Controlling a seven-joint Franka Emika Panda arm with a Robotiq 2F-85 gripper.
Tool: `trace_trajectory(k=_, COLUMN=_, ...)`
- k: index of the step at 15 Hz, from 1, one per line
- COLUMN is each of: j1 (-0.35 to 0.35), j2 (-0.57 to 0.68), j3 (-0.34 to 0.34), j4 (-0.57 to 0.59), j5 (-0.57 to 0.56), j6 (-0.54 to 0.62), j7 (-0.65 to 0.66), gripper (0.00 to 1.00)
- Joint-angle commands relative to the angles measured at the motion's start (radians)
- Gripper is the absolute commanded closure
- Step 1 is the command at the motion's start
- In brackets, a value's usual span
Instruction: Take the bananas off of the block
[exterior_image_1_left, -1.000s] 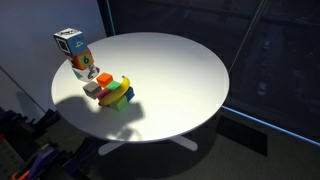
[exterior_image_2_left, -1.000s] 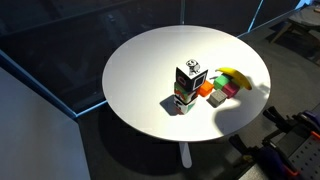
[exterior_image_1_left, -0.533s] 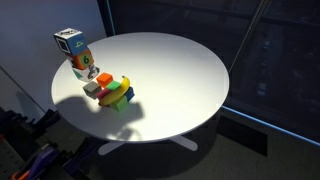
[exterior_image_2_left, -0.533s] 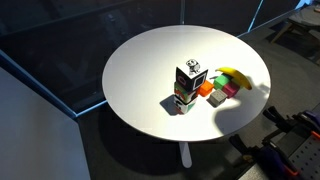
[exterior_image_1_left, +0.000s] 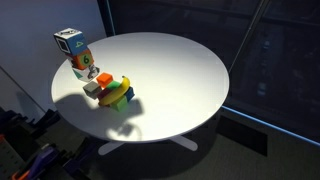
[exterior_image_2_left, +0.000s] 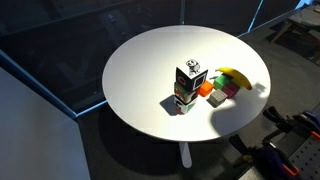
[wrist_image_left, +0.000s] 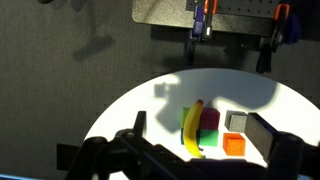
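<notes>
**Bananas on the blocks, claw open well above**

In the wrist view the claw (wrist_image_left: 194, 120) hangs high over the table (wrist_image_left: 130, 100), with its jaws wide apart and nothing held. Below it the bananas (wrist_image_left: 191, 140) lie lengthwise from 12 to 6 o'clock. They appear to rest on a green block (wrist_image_left: 185, 130), with a magenta block (wrist_image_left: 210, 122) tight against them at 3 o'clock. An orange block (wrist_image_left: 235, 146) and a grey block (wrist_image_left: 236, 121) sit further toward 3 o'clock.

The step in hand looks like the approach. A straight descent should serve, with the jaws closing from 9 and 3 o'clock across the bananas' narrow middle. The magenta block crowds the 3 o'clock side, so that finger likely has to stop above it. Glossy curved plastic may slip, so a centred grip is safer. Lifting straight up before carrying sideways should spare the blocks.

Only the wrist view shows the claw and the bananas' axis, and the stack of printed toy cubes is not in it. In an exterior view the stack of cubes (exterior_image_1_left: 72, 52) stands at 10 o'clock of the bananas (exterior_image_1_left: 124, 86), which sit raised off the table. No arm appears there.
</notes>
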Motion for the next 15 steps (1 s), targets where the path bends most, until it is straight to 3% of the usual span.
trace_trajectory(k=1, j1=0.014, j2=0.04, j3=0.021, j4=0.03, j5=0.013, j6=0.046, j7=0.037, gripper=0.0)
trace_trajectory(k=8, j1=0.032, j2=0.145, j3=0.049, j4=0.059, j5=0.037, j6=0.184, j7=0.093, gripper=0.0)
trace_trajectory(k=15, j1=0.032, j2=0.345, j3=0.052, j4=0.152, j5=0.118, j6=0.248, j7=0.107, gripper=0.0)
